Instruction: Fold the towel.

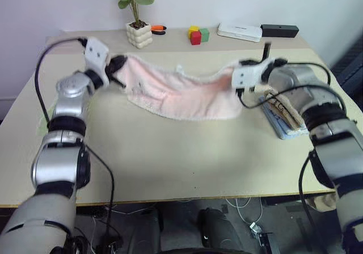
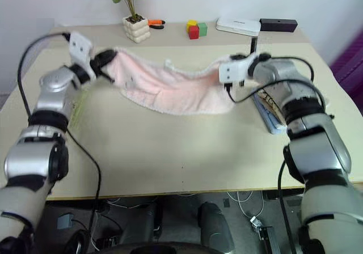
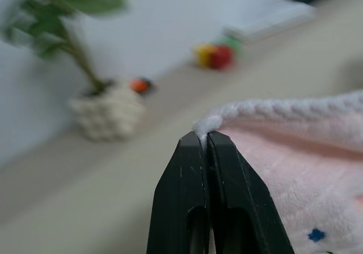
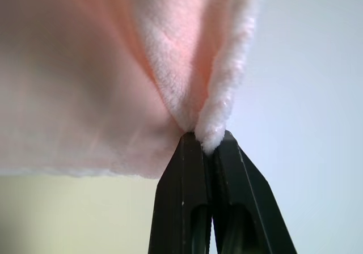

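I have both arms raised and reaching forward over the desk [image 1: 170, 169], elbows bent, the two grippers roughly level with each other and well apart. The left gripper [image 3: 205, 138] is clamped tight on one upper corner of the pale pink towel [image 1: 181, 95], its whitish edge pinched between the black fingers. The right gripper [image 4: 207, 140] is likewise closed on the opposite upper corner, with the terry bunched into a fold just above the fingertips.

The towel hangs between them, stretched across the far middle of the desk; its top edge sags in the centre and its lower edge droops towards the desk surface, though I cannot tell whether it touches.

The near half of the desk is bare, with room up to the near edge. To the right, just beside my right forearm, lies a stack of folded towels [image 1: 283, 115]. Along the far edge stand a potted plant [image 1: 138, 16], coloured blocks [image 1: 198, 35], a white box [image 1: 240, 32] and a black bar [image 1: 279, 30].
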You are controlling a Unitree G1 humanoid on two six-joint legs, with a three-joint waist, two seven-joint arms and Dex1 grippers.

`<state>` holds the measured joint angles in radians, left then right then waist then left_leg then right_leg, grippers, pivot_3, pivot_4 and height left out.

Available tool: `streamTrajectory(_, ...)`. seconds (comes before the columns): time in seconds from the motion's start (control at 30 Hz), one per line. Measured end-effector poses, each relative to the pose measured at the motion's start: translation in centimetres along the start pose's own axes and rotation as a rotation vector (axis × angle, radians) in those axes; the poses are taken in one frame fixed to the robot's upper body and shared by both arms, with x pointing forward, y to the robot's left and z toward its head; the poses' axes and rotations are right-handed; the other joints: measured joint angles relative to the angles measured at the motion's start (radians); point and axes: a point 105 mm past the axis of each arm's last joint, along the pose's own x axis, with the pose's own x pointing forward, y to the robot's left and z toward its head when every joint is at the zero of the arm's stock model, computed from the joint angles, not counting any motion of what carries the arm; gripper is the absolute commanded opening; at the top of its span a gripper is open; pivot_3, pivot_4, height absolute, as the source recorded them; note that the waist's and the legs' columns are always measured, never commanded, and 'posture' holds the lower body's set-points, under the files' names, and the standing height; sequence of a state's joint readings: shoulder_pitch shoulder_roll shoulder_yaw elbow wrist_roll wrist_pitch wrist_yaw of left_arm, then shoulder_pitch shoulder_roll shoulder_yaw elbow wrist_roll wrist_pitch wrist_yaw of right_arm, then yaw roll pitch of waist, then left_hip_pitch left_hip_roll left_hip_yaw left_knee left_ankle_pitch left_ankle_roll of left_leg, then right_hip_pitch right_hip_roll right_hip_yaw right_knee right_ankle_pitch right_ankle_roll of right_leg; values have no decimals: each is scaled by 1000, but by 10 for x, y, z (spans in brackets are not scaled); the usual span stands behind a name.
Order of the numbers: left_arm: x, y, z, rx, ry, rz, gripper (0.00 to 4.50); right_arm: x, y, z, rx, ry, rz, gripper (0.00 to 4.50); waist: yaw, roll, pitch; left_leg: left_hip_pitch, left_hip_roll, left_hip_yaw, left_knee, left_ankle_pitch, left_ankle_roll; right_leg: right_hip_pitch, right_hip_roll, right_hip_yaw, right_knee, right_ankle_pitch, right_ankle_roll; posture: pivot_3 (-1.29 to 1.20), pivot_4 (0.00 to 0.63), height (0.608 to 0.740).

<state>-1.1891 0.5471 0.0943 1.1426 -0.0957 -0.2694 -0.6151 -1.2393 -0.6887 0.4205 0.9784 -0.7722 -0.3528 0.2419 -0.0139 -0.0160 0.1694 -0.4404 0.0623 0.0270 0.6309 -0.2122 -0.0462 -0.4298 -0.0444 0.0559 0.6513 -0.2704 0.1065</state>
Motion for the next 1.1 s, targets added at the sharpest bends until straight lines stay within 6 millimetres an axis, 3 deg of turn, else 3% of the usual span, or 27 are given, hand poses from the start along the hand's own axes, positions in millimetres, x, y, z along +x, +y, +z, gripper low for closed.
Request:
streamTrajectory(0.07, 5, 14, 34, 51, -86, 39, 0, -3, -33, -5, -23, 20, -123, 51, -2, 0, 0, -2, 0, 0, -1, 2, -4, -3, 0, 0, -1, 0, 0, 0, 150, 740)
streamTrajectory(0.17, -5, 29, 52, 147, -141, 42, 0, -15, -41, -17, -8, 15, -163, 51, -4, 0, 0, -1, 0, 1, -4, 2, -4, -3, 0, -1, -2, -1, 1, 0, 150, 740)
streamTrajectory(0.3, -29, 26, 23, 138, -83, -105, 0, -32, 3, -5, 92, -109, -26, 51, -7, 1, 0, -1, 0, 1, -3, 2, -4, -2, 0, -1, -1, -1, 2, 0, 150, 740)
streamTrajectory(0.4, -48, 10, -6, 92, -41, -252, 0, -48, 42, 13, 195, -193, 125, 51, -6, 1, 0, -1, 0, 1, 1, 2, -3, 0, 0, -1, 2, -1, 2, 0, 150, 740)
streamTrajectory(0.53, -67, -8, -20, 89, -38, -410, 0, -69, 69, 32, 200, -264, 253, 51, 1, 1, 0, 0, 0, 1, 2, 3, -4, 1, 0, -1, 4, 0, 3, 0, 150, 740)
streamTrajectory(0.7, -119, -46, -63, 39, 90, -710, 0, -111, 120, 48, 249, -349, 517, 51, 0, 1, 0, 4, 1, 1, 2, 2, -4, 5, 0, -1, 4, 0, 3, 0, 150, 740)
streamTrajectory(0.8, -138, -58, -70, -11, 145, -822, 0, -129, 122, 45, 240, -353, 609, 51, 0, 1, 0, 4, 1, 0, 4, 2, -4, 4, 0, -1, 6, 0, 3, 0, 150, 740)
streamTrajectory(0.93, -157, -53, -62, -12, 209, -887, 0, -146, 116, 36, 222, -338, 680, 51, 2, 1, 0, 6, 1, 1, 4, 2, -4, 6, 0, -1, 6, 0, 2, 0, 150, 740)
streamTrajectory(1.1, -181, -63, -67, -95, 293, -967, 0, -171, 135, 34, 230, -340, 863, 51, 2, 1, 0, 6, 1, 1, 3, 2, -4, 6, 0, -1, 6, -1, 2, 0, 150, 740)
